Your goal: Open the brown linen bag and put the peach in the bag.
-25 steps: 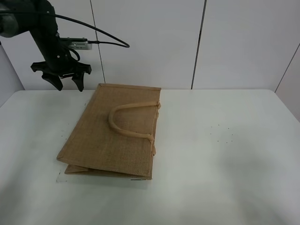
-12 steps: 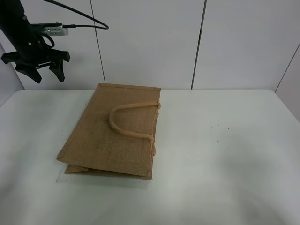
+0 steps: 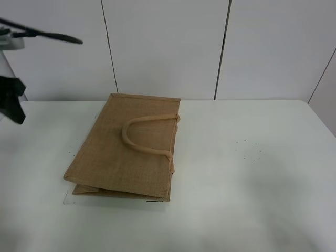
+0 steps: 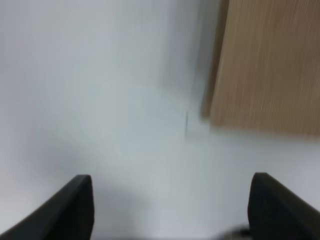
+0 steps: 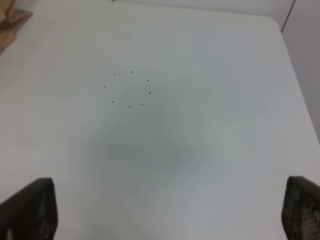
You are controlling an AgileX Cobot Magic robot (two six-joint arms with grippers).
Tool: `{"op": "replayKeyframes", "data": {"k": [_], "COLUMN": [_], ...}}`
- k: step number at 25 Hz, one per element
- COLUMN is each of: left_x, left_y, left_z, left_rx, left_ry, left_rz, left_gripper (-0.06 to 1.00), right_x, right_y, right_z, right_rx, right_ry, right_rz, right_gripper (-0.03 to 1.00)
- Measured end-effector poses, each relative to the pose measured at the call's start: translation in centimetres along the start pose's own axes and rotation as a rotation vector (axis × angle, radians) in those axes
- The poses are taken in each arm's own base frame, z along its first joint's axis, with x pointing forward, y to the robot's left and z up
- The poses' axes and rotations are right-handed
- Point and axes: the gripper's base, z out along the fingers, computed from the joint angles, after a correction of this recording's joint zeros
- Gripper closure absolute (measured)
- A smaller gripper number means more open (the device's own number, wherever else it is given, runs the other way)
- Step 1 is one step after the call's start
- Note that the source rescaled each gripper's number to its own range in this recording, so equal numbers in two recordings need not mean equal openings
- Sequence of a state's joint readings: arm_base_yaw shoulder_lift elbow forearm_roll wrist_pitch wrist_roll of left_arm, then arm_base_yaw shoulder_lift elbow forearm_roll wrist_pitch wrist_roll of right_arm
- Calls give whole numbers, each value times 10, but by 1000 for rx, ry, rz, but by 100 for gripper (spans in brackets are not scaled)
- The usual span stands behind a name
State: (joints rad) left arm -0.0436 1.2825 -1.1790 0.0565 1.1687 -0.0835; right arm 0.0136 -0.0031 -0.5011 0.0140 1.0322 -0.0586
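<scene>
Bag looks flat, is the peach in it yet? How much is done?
Nothing looks done yet. The bag lies flat and closed on the table, its handle resting on top. No peach shows in any view. In hand: nothing. The left claw is open over bare table beside the bag, and the right claw is open and empty too. Left to do: open the bag and put the peach in.

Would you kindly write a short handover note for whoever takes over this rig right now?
Left tool: open, empty, above the white table beside the bag's edge.
Right tool: open, empty, over bare table.
Flat tan-brown woven linen bag: lying closed on the table, looped handle on top.
Peach: not visible in any view.
Done: nothing.
Left: open the bag, find the peach, put it inside.
</scene>
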Motion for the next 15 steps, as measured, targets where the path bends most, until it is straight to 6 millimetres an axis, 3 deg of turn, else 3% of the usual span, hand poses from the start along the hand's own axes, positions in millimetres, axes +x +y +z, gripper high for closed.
{"op": "replayKeyframes", "data": {"k": [3,4,10,12,15], "left_x": [57,57,153,171,181], "left_y": [4,4,12,13,14], "left_z": [6,6,36,39,29], "left_rx": [-2,-2,-3,1,15], "left_ry": [23,23,35,-7,-171], "left_rz": [0,0,1,0,10], "left_gripper": [4,4,4,4,4], "right_x": [0,0,0,0,0], "right_y": [0,0,0,0,0], "right_z": [0,0,0,0,0], "right_rx": [0,0,0,0,0], "right_ry": [0,0,0,0,0], "right_rz": [0,0,0,0,0], "right_gripper": [-3,-3,-3,-3,-3]}}
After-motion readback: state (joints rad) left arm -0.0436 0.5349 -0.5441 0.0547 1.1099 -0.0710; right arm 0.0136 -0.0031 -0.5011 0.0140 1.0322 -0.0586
